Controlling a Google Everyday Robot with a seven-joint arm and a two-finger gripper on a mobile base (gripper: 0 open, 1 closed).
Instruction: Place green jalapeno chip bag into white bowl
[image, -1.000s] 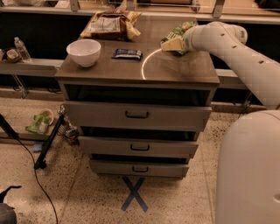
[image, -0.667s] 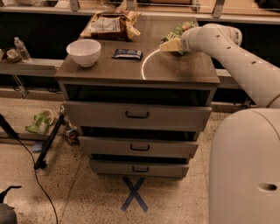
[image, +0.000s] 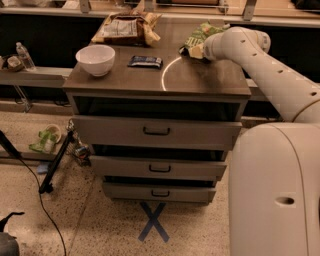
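Note:
The green jalapeno chip bag (image: 199, 34) lies crinkled at the back right of the brown dresser top (image: 200, 80). My gripper (image: 193, 50) is at the end of the white arm (image: 260, 60), right at the near edge of the bag and touching or almost touching it; the wrist hides its tip. The white bowl (image: 95, 59) stands upright and empty near the front left corner of the top, well to the left of the gripper.
A larger brown-and-tan chip bag (image: 127, 27) lies at the back left. A small dark snack bar (image: 145, 61) lies between bowl and gripper. The dresser has three drawers (image: 156, 131). A water bottle (image: 23, 55) stands on a side shelf at left.
The arm has shifted slightly to the left, with the gripper staying at the green bag. The bag has shifted and changed shape a little; the bowl and the other items have not moved.

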